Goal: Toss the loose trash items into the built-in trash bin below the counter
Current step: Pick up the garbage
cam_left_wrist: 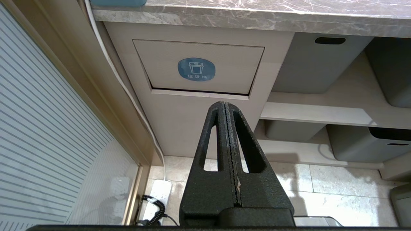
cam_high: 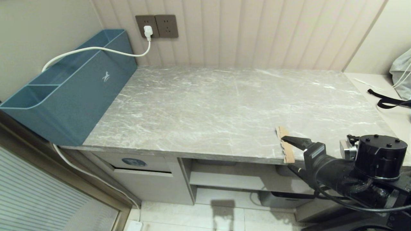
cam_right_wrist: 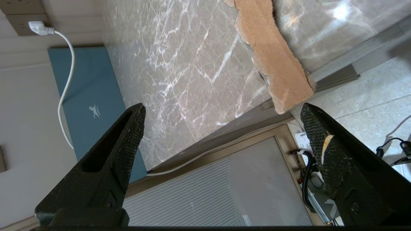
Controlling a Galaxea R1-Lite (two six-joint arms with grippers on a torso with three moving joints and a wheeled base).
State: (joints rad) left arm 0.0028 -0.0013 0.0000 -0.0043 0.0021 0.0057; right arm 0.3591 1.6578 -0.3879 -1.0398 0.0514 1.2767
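Left wrist view (head view too): bin flap [cam_left_wrist: 199, 69].

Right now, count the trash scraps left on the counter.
1: a torn brown cardboard scrap at the counter's front edge, overhanging it, between the right gripper's open fingers. None other shows.

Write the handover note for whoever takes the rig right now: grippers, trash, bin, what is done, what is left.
Right gripper: fingers open, at the counter's front edge, straddling the cardboard scrap without gripping it.
Left gripper: shut, empty, low, pointing at the bin flap.
Trash: one torn brown scrap, overhanging the front edge on the right. No other trash in view.
Bin: below the counter's left end, flap nearly closed.
Done: approach to the scrap.
Left: grip the scrap, carry it to the flap, drop it in.
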